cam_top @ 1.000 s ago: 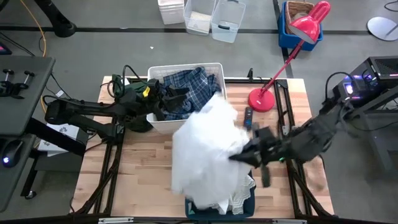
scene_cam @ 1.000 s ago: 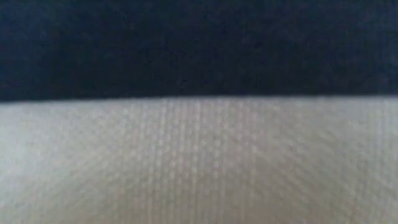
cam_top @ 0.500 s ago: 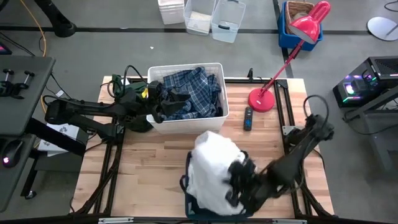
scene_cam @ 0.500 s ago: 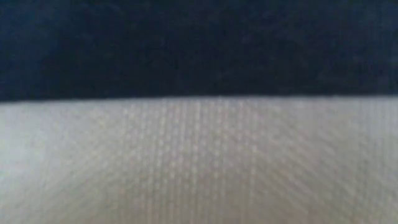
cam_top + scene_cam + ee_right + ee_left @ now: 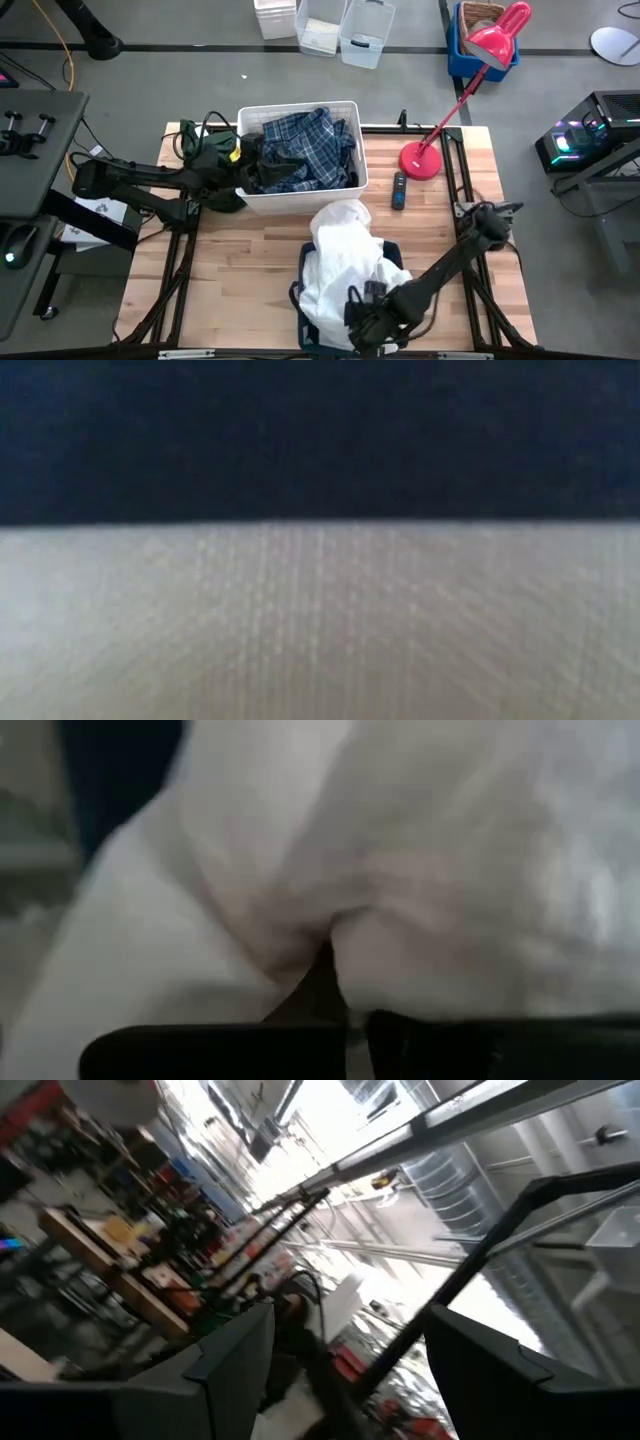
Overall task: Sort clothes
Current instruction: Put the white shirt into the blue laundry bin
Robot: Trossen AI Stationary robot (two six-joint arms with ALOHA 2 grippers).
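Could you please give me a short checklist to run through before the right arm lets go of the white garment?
1. Right pincer shut on the white garment: ok, cloth is pinched between its fingers in the right wrist view.
2. Garment over the navy fabric bin: ok, most of it is piled there.
3. Garment fully inside the bin: not ok, its upper part spills over the rim onto the table.
4. Left pincer out of the way: ok, it is open at the white plastic bin.
5. Plaid shirt stays in the white bin: ok.
6. Low view usable: not ok, fabric fills it.
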